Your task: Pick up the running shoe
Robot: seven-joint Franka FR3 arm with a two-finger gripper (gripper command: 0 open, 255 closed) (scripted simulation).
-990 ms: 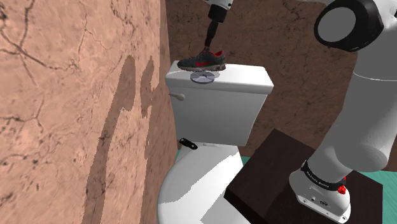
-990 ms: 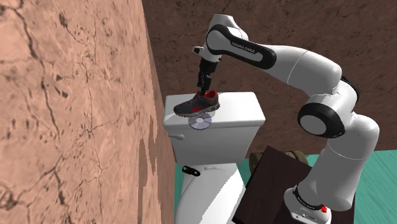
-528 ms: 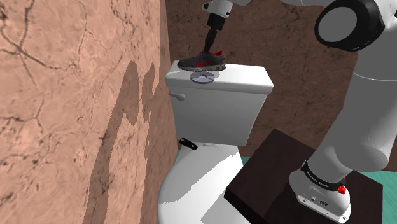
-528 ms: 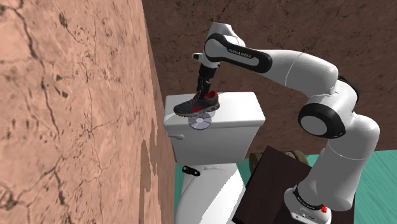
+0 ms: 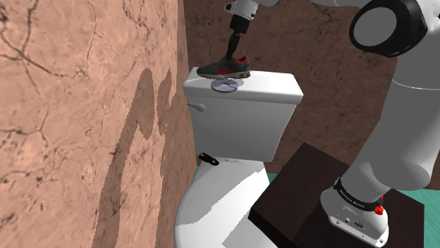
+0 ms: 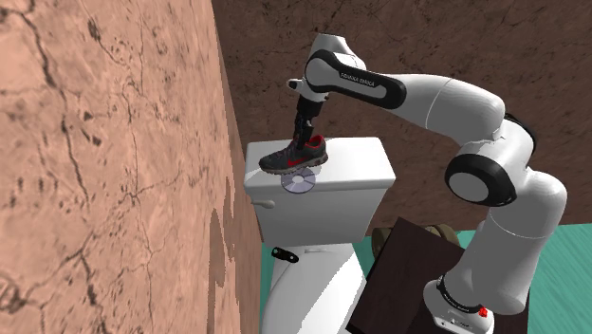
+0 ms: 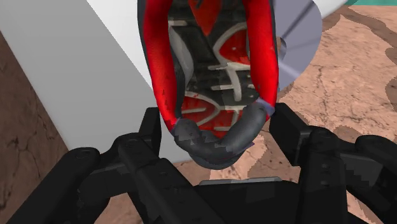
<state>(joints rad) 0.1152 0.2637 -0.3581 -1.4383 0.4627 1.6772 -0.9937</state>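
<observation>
Two fingers [image 7: 151, 130] of gripper [image 5: 231, 54] stand open around shoe [image 5: 224, 67] at heel collar. Shoe sits on disc [image 5: 227, 85] atop tank lid [image 5: 271, 84], toe toward 9 o'clock in shoulder view. Likely light, soft upper: you lift by heel, so expect toe sag.

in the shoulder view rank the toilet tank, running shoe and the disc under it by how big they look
1. toilet tank, by far the largest
2. running shoe
3. disc, smallest, though the shoe hides part of it
</observation>
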